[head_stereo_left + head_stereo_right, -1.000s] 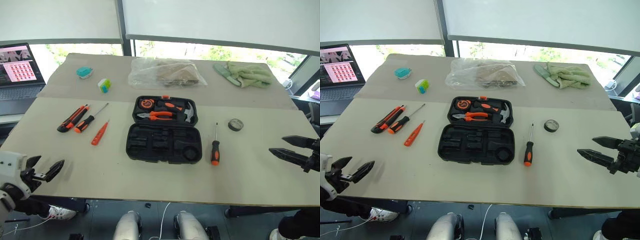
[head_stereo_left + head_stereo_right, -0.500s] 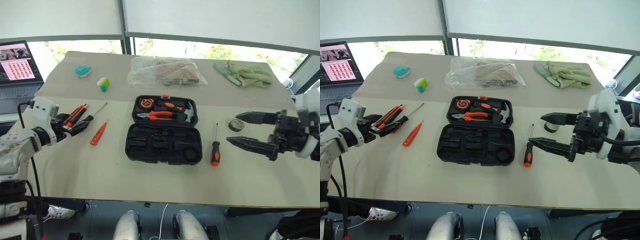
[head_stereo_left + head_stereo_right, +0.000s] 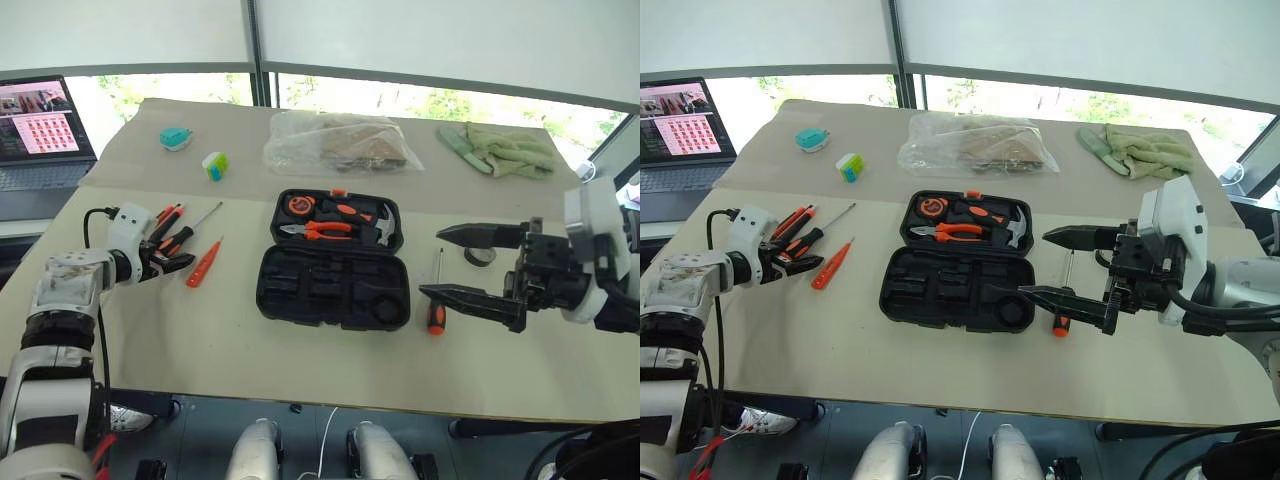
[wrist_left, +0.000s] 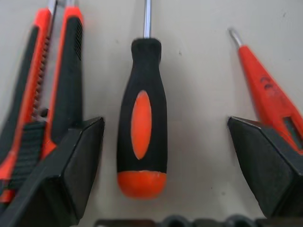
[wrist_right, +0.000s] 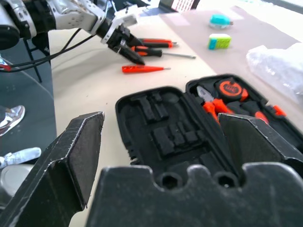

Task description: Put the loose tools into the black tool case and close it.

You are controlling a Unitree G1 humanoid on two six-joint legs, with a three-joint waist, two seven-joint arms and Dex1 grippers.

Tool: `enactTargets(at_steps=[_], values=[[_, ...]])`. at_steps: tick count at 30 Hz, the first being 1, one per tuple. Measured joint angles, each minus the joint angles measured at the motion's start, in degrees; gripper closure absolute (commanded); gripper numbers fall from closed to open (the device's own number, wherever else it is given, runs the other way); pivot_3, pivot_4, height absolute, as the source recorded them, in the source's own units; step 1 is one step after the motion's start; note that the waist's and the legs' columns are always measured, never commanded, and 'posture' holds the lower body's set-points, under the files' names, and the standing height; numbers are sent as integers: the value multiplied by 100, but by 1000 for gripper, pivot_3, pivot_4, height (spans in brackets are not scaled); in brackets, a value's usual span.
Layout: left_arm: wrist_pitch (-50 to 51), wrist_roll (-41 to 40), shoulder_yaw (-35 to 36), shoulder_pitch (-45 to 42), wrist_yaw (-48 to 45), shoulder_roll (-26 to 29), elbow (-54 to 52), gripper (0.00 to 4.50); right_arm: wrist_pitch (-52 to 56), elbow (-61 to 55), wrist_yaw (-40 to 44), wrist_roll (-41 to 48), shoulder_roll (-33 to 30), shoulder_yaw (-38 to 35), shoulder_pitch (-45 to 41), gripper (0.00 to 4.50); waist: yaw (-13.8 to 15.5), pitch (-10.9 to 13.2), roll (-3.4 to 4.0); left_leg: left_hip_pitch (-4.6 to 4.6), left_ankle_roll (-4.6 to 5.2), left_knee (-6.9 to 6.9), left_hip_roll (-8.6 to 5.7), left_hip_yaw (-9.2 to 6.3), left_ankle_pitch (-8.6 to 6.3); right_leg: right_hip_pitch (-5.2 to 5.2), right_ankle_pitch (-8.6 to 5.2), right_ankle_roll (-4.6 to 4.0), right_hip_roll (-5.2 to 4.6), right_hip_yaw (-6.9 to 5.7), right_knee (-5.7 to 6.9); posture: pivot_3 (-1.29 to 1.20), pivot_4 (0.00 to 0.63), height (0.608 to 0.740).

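The left arm [image 3: 62, 300] is built of white and pale grey segments with worn, scuffed shells, and a black cable loops along it. It ends in a white block carrying the black left gripper [image 3: 170, 262]. The right gripper [image 3: 470, 265] has long, tapered black fingers mounted on a black housing behind a white wrist casing [image 3: 592, 245], where what may be a dark cable runs.

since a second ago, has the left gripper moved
Yes. The left gripper has come forward from the table's near edge to the tools left of the black tool case, its open fingers straddling the black-and-orange-handled screwdriver.
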Motion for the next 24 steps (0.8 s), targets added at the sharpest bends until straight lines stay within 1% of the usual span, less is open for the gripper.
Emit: enactTargets(at_steps=[1,2,4,5,13,16,21,24], values=[[-8,20,13,-43,-2,-24,69,2136,0,2,-5,3,0,-30,9,0,2,0,0,0,0,2,0,0,0,1,0,0,0,0,2,0,150,740],[-17,44,23,-119,-20,-55,180,2444,-1,3,-11,10,0,-59,20,0,6,0,0,0,0,6,0,-2,0,2,0,0,0,0,4,0,150,740],[-62,55,36,-166,-54,-82,278,3281,-4,-2,-12,33,0,-84,59,0,11,0,0,1,0,9,0,-3,0,4,0,1,0,-1,6,0,150,740],[-92,61,52,-177,-83,-98,307,3572,-5,-5,-12,33,0,-107,116,0,18,0,0,0,1,10,0,-5,0,5,0,1,0,-2,6,0,150,740],[7,26,157,-218,-209,-186,290,3619,-73,-57,22,24,0,-310,335,0,56,0,0,-4,3,22,0,-8,-2,7,1,3,1,-5,9,0,150,740],[298,-228,321,-228,-334,-259,-62,3619,-128,-48,83,-60,0,-341,529,0,58,0,0,-41,8,54,4,-31,-5,-5,1,4,4,-23,16,0,150,740],[693,-590,357,-636,-708,-257,-1325,3619,-291,1,102,-268,211,-515,1044,0,80,4,-10,-54,8,67,-4,-60,-4,5,6,12,2,-40,12,0,150,740],[693,-774,59,-822,-1368,-314,-2168,3619,-451,201,137,-575,358,-568,1408,0,82,3,-10,-54,8,68,-8,-65,-4,9,6,13,2,-42,12,0,150,740]])
